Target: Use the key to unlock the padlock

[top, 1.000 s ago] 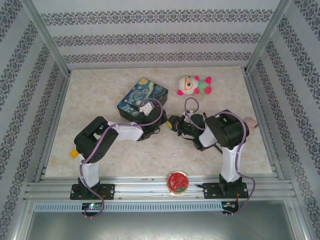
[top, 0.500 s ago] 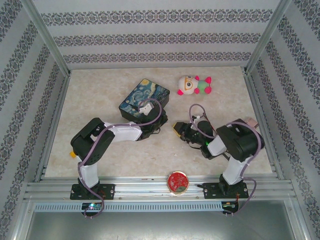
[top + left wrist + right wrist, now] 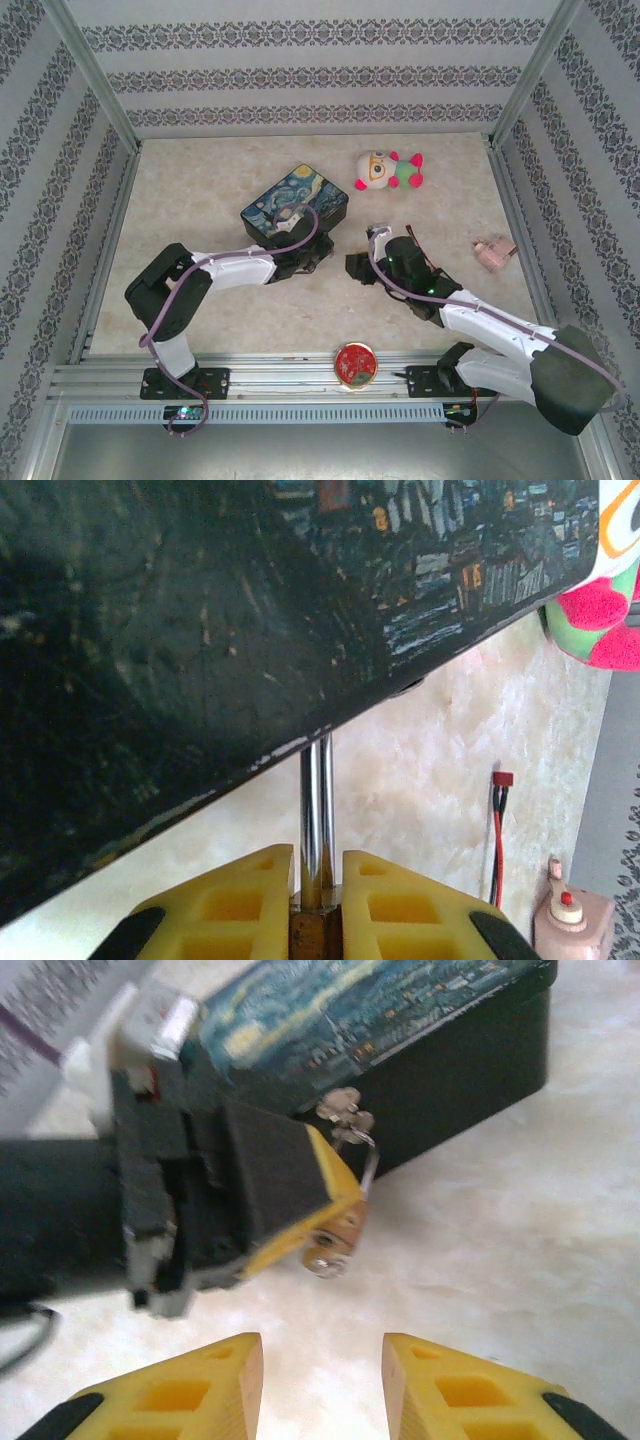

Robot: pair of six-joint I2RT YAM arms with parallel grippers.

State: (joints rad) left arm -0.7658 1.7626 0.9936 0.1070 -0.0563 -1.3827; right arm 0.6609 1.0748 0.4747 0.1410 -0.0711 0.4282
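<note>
- Left arm: white links, black joints, purple cable looping along it.
- Right arm: same build, small green light.
- Right gripper: yellow, pocketed fingers.
- Black bases flank the red disc.

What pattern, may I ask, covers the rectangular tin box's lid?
The rectangular tin box shows a blue starry-night painting; best in top external.

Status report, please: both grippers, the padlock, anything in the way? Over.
Left gripper shut on the padlock, shackle toward the painted tin. Right gripper open, empty, short of the padlock. Nothing between them.
</note>
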